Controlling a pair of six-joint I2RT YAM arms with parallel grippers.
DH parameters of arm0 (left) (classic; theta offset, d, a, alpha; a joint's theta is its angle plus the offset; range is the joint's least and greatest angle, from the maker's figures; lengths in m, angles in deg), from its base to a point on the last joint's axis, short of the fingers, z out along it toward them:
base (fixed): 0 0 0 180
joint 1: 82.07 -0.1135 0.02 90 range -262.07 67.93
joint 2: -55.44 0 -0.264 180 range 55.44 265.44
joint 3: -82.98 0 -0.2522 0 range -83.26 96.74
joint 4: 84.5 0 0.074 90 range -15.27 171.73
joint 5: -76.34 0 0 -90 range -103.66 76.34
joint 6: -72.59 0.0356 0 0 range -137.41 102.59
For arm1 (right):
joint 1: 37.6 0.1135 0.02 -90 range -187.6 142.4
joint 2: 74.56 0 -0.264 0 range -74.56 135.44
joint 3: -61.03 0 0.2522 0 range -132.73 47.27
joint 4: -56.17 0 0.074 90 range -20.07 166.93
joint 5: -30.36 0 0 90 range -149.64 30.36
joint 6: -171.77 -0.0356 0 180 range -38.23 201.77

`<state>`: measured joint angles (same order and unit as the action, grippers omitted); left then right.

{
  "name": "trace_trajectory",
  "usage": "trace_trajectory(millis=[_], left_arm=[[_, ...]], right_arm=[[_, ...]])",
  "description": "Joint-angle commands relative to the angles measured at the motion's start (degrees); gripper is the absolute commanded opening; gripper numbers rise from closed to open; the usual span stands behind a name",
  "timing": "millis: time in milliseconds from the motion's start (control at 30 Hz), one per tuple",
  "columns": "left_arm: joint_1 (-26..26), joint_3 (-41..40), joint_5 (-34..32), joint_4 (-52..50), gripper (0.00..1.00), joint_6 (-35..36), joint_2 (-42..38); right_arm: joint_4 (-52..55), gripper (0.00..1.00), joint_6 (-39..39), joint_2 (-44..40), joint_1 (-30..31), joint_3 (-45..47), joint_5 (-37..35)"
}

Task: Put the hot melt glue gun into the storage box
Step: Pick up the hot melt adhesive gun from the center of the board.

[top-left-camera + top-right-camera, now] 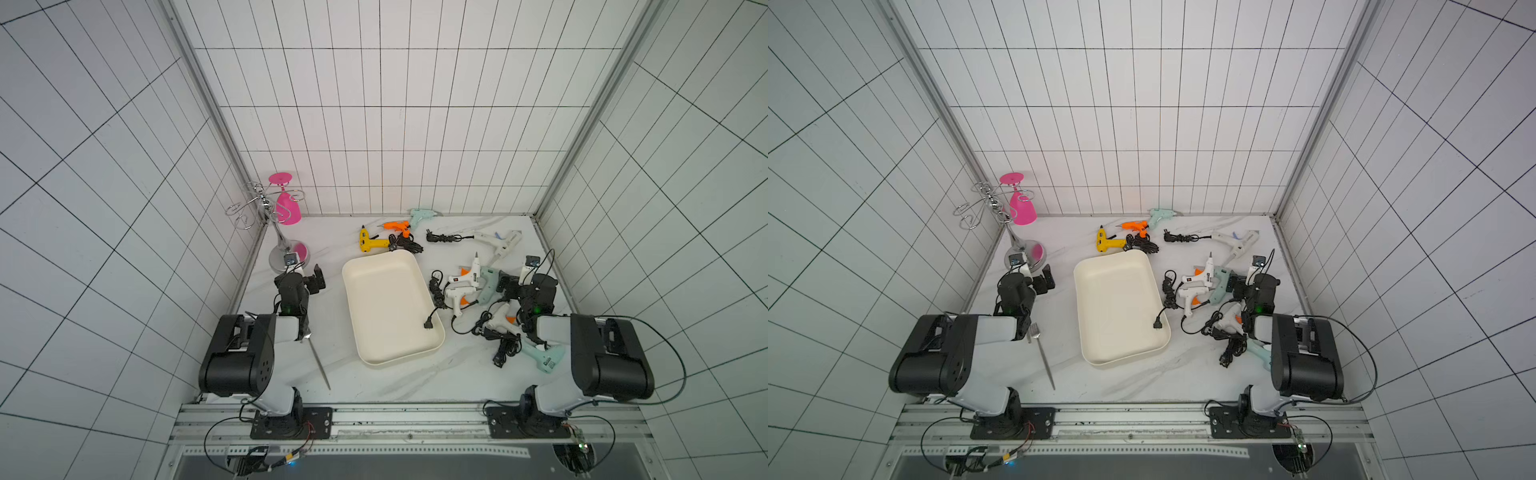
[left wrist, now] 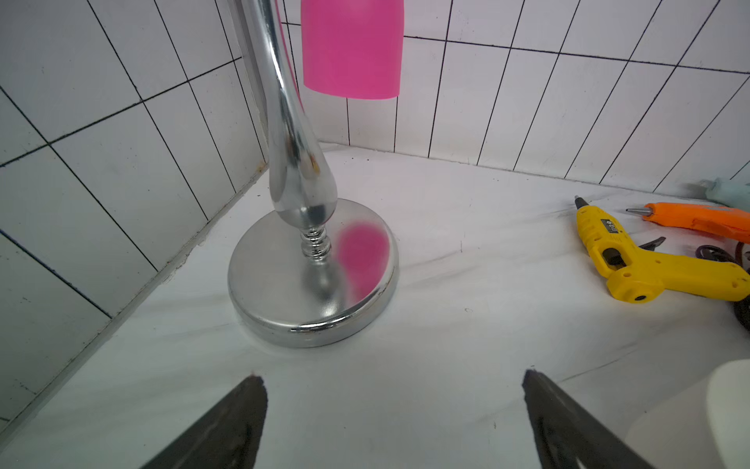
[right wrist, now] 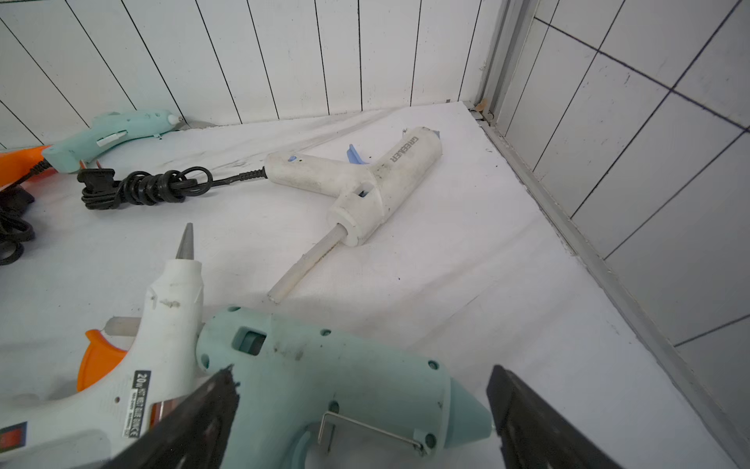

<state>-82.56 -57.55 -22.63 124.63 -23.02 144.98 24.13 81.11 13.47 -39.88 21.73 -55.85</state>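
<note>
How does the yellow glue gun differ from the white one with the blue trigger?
The yellow glue gun is bright yellow; the white glue gun is white with a blue trigger. The white one has a glue stick poking from its rear; the yellow one shows none. The white one looks larger than the yellow. Both lie on their sides outside the storage box.

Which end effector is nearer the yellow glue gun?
Left. The left end effector is left of the yellow glue gun, nearer the robot; the right end effector is right of the storage box.
</note>
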Motion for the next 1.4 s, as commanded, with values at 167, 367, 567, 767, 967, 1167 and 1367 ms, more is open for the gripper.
trace_trajectory(millis=[167,367,567,767,967,1167,1367], left_arm=[[-0.39,0.46,0.67,0.44,0.99,-0.26,0.04],[-0.32,0.56,0.61,0.17,0.99,-0.28,0.11],[-0.18,0.48,-1.34,1.02,0.99,-0.34,-0.48],[3.89,11.57,-11.66,-26.09,0.99,-3.42,-11.32],[9.51,26.89,-11.53,-59.21,0.99,-14.54,-17.94],[17.18,33.32,-7.91,-79.87,0.99,-24.96,-18.76],[23.14,32.21,-4.43,-86.65,0.98,-31.3,-15.88]], right_arm=[[-0.36,0.99,-0.44,0.21,-0.61,0.58,0.47],[-0.2,0.99,-0.49,0.39,-0.62,0.4,0.51],[2.97,0.99,-4.08,-2.88,-0.62,-0.3,-6.92],[41.15,1.0,-11.81,-10.7,-0.62,-18.34,-7.93],[69.15,0.95,-19.38,-5.22,0.83,-34.65,0.63],[84.26,0.94,-22.66,-3.04,4.08,-40.28,0.32],[86.41,0.9,-23.54,-2.13,7.05,-38.99,-1.11]])
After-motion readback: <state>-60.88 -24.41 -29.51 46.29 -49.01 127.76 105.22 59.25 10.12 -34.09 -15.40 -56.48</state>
